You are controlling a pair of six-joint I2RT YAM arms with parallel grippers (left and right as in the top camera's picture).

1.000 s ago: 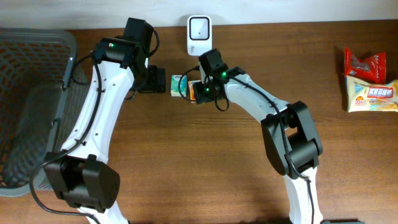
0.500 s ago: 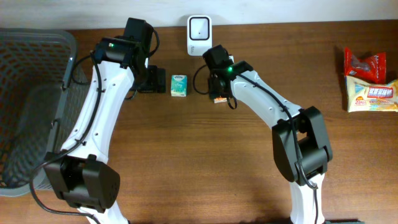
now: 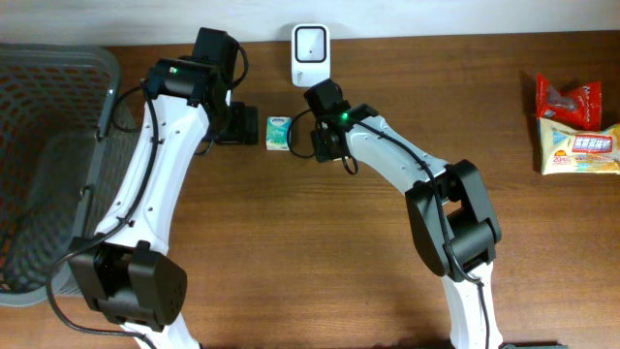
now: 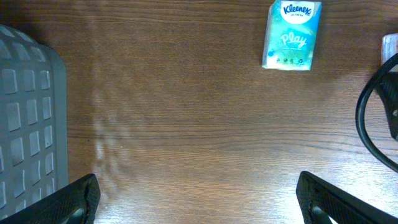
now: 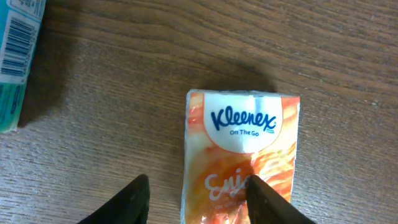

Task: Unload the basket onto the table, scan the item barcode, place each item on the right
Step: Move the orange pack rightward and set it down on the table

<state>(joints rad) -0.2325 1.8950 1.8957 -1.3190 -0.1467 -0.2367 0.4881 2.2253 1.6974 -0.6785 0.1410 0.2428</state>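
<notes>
This looks like a mock shop checkout set up on a robot test bench; a white barcode scanner (image 3: 309, 53) stands at the far edge of the brown wooden table (image 3: 291, 262); a grey plastic basket (image 3: 58, 68) sits at the left; packaged goods lie about as at a till, a green Kleenex pack (image 3: 279, 133) and an orange Kleenex pack (image 5: 239, 155) near the scanner, a red snack packet (image 3: 568, 102) and a yellow snack packet (image 3: 578, 147) at the far right; the left arm (image 3: 160, 165) and the right arm (image 3: 407, 160), both white and black, rise from the near side.

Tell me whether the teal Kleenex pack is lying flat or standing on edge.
Lying flat: in the left wrist view the teal Kleenex pack rests on the table with its printed front facing up.
</notes>
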